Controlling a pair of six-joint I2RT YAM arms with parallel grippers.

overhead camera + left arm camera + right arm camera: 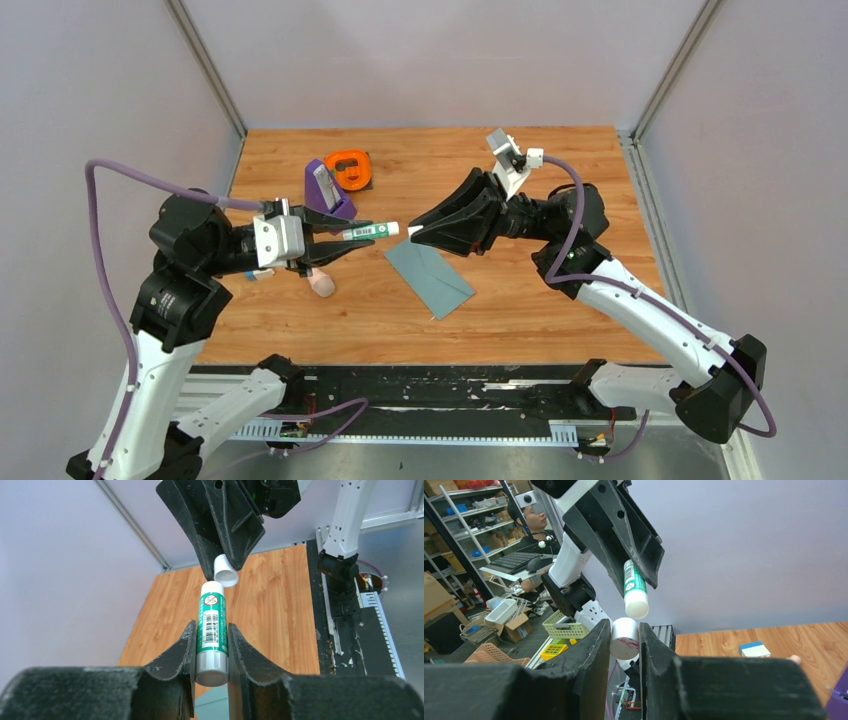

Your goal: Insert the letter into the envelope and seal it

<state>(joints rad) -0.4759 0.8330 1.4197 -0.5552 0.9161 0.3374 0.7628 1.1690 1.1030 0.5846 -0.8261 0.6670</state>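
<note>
Envelope [430,277] lies flat on the wooden table [560,330], slate-coloured, one corner towards the arm bases. No separate pale sheet shows anywhere, so the letter is probably inside the envelope, though the pictures cannot confirm it.

Just left of the envelope a pinkish cylinder [322,284] lies on the wood, apart from everything else.

Above the envelope's far corner the two grippers meet nose to nose in the air. The left gripper [211,632] is clenched on a green-and-white glue stick [366,231], gripping the barrel near its base so that the head points at the other arm. The right gripper [624,627] is pinched on the stick's white cap [226,572], which sits just off the stick's end, tilted, with a small gap between them. One arm holds the barrel steady while the other takes the cap; the step in hand looks like uncapping the glue to seal the flap.

Beyond the envelope, towards the back wall, a purple stand [328,190] sits beside an orange object [349,168], both well clear of the work.
</note>
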